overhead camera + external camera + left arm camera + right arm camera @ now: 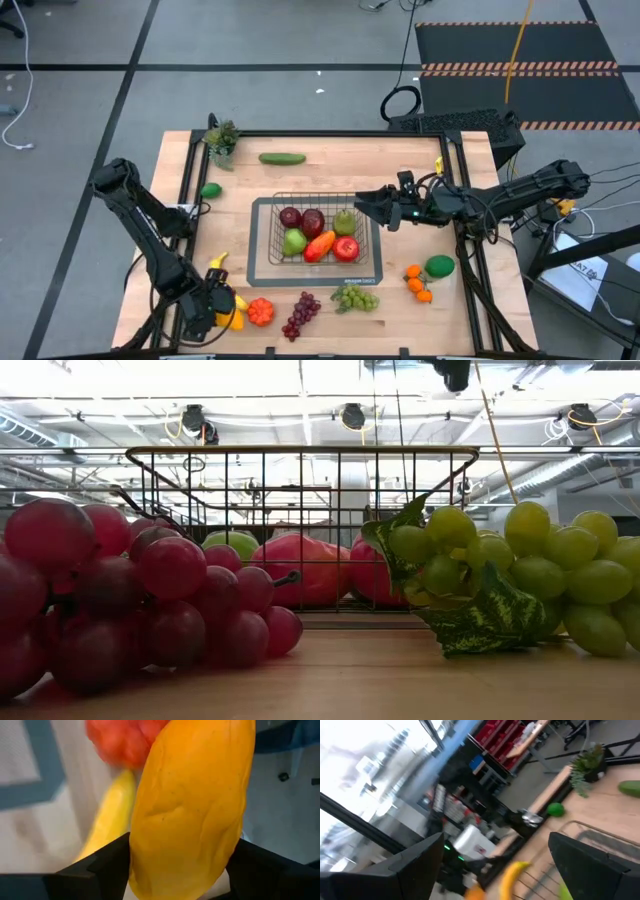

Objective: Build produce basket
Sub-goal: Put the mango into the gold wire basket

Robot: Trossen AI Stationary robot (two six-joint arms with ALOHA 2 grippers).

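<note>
Basket (262, 240): silvery wire, open wire bottom. Inside: red apples (301, 219), green pear (293, 241). Beside it: purple grapes (301, 314), green grapes (356, 299).

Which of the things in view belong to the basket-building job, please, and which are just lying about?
Job: basket; apples and pear inside it; red grapes, green grapes, cucumber, oranges, banana; orange-yellow fruit between the left gripper's fingers.

Lying about: leafy sprig, cables, striped floor mat.
</note>
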